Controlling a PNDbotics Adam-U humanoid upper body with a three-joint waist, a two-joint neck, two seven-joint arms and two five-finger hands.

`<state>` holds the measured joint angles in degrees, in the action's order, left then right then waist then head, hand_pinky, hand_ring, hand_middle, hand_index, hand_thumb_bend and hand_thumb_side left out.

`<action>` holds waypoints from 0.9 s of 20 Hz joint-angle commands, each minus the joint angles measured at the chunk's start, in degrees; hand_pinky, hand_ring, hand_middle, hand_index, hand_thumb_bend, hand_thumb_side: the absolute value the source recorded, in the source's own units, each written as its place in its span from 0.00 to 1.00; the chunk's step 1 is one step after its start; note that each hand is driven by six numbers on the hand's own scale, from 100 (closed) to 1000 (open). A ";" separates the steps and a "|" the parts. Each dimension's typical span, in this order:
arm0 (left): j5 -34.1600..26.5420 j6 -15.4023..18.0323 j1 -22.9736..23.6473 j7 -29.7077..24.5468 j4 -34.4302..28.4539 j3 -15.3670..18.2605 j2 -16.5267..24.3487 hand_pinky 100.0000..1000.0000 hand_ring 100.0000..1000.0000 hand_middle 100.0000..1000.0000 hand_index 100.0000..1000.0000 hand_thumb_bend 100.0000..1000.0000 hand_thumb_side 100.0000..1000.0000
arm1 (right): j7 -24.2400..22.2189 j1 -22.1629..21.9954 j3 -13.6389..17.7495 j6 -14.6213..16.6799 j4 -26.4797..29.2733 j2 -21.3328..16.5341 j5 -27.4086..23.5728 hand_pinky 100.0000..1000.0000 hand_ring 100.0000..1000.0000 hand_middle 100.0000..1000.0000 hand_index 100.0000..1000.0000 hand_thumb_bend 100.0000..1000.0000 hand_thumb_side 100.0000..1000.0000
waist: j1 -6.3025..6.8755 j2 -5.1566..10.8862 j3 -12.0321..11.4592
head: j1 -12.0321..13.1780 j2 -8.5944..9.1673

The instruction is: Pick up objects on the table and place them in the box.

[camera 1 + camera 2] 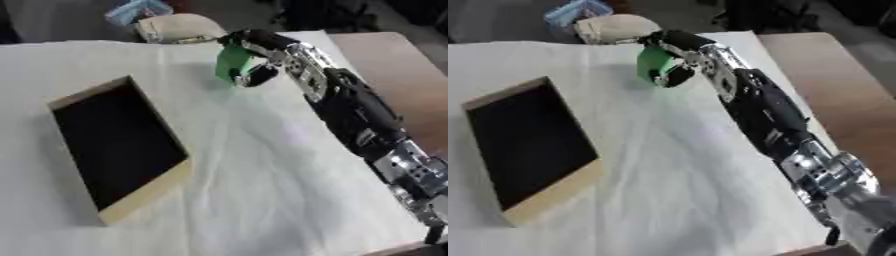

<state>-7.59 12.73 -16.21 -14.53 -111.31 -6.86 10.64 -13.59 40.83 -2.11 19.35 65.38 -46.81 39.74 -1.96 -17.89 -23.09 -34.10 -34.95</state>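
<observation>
My right hand (262, 55), upper centre, curls its fingers round a green object (231, 61). The box (140, 192) lies lower left, white cloth (262, 190) between.

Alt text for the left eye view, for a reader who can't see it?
The robot's right hand, reaching to the table's far side, is curled round a green object. A shallow wooden box with a dark inside lies at the left on the white cloth, holding nothing visible. The left hand is out of view.
</observation>
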 commanded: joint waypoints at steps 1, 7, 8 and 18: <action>-0.18 0.16 -0.71 0.27 -0.92 0.37 0.62 0.61 0.48 0.46 0.79 0.00 0.79 | 1.90 0.99 0.43 0.81 4.39 -3.17 -2.34 0.48 0.44 0.66 0.97 0.00 0.09 | -0.07 1.35 -0.08 | 0.12 0.49; -1.15 0.86 -1.05 -0.99 -1.76 0.07 0.65 0.59 0.48 0.46 0.79 0.00 0.78 | 1.27 1.91 -2.53 4.59 13.13 -2.62 -7.59 0.51 0.45 0.67 0.98 0.00 0.07 | -0.36 1.36 -0.88 | -0.31 0.17; -1.49 1.09 -1.15 -1.47 -2.04 -0.03 0.67 0.60 0.48 0.46 0.79 0.00 0.78 | 0.67 1.99 -2.94 5.21 14.58 -2.47 -8.39 0.53 0.45 0.67 0.98 0.00 0.07 | -0.42 1.37 -1.06 | -0.46 0.07; -4.03 2.32 -2.02 -5.10 -3.28 -0.05 0.92 0.61 0.48 0.47 0.79 0.00 0.78 | -7.52 1.34 -8.48 9.08 22.60 1.06 -14.80 0.63 0.48 0.68 0.98 0.00 0.11 | -0.91 1.63 -2.14 | -1.34 -0.12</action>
<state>-11.19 14.90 -17.64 -19.26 -113.41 -6.91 10.66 -20.14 41.32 -10.61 28.25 86.81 -45.21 25.99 -3.04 -17.59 -25.17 -35.20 -35.22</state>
